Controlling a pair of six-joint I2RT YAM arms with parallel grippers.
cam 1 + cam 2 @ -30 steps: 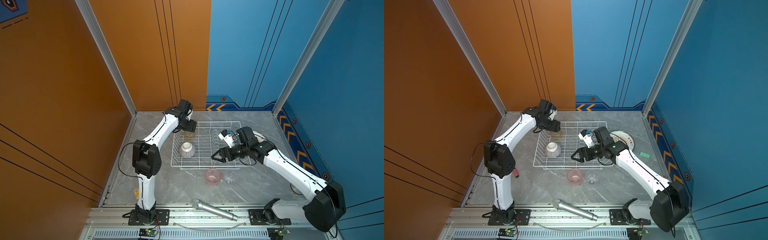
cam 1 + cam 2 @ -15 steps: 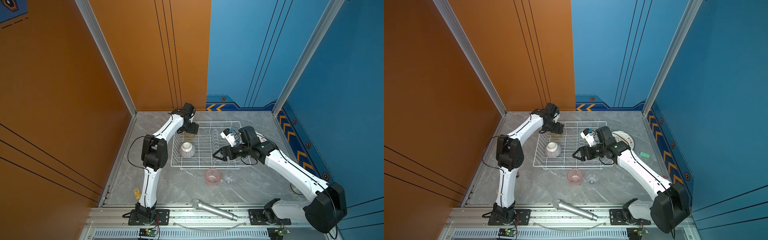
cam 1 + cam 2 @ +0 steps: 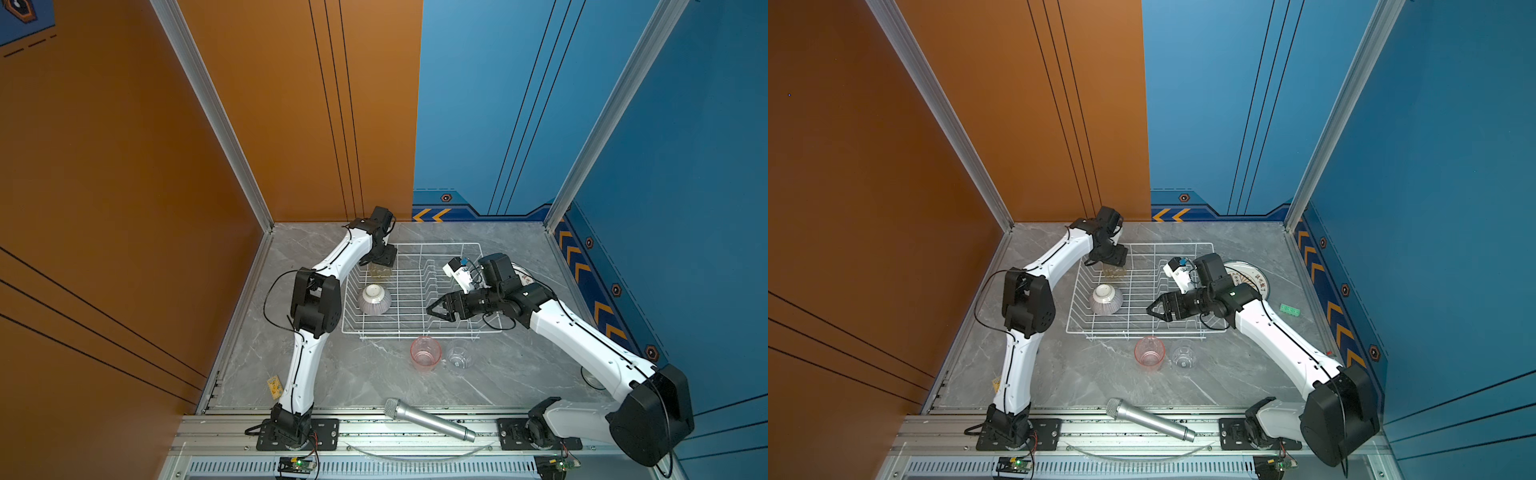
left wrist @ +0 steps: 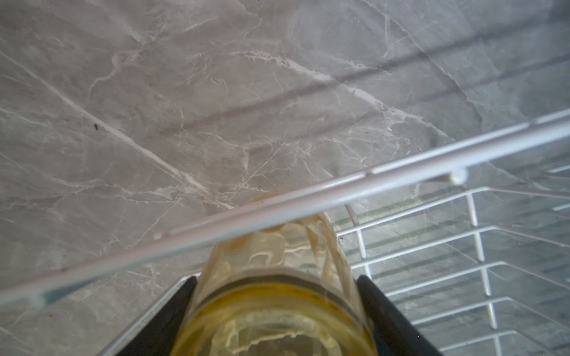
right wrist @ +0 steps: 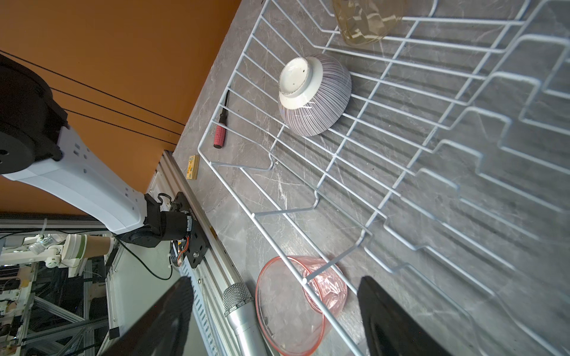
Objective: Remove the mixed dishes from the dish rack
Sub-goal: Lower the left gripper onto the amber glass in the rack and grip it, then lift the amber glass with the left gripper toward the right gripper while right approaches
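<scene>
A silver microphone (image 3: 428,419) lies at the front edge of the grey tabletop (image 3: 353,374), well on the near side of both arms. Past it, a pink tumbler (image 3: 425,352) and a clear tumbler (image 3: 459,353) stand upright just beside each other, outside the near rim of the dish rack (image 3: 409,291) and just nearer than the right jaws. Those jaws hang over the rack's near right part, spread wide, holding nothing and pointing left. To their left, inside the rack, the striped bowl (image 3: 374,298) sits upside down with its white foot up. Behind the right arm, outside the rack, a white plate (image 3: 1246,272) lies on the tabletop. Farthest, in the rack's far left corner, the left jaws are closed against both sides of the yellow tumbler (image 4: 277,308), beyond the bowl.
</scene>
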